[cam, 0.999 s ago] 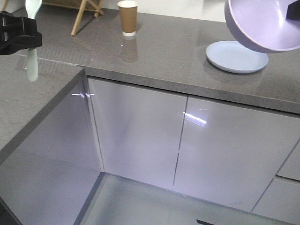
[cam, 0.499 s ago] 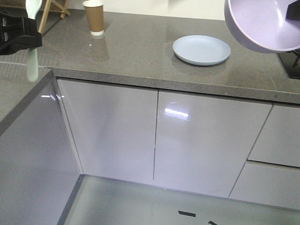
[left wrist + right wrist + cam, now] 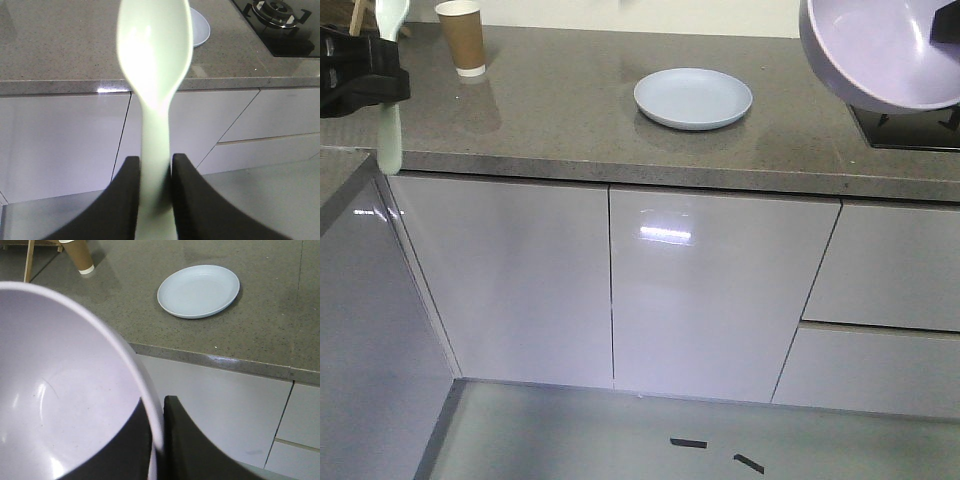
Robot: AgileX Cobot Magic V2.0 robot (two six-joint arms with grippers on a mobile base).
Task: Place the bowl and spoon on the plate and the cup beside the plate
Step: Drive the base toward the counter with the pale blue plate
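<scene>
Bowl (image 3: 65, 390) is in the air, its rim pinched by the right gripper (image 3: 158, 407); the left gripper (image 3: 152, 167) clamps the spoon (image 3: 154, 50) by its handle. The plate (image 3: 693, 98) lies bare on the counter (image 3: 570, 100), the cup (image 3: 463, 37) well apart. It seems best to lower the bowl level over the plate's middle before releasing.

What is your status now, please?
Left gripper shut on spoon. Right gripper shut on bowl rim. Plate bare, cup apart on counter. Nothing seen blocking plate.
</scene>
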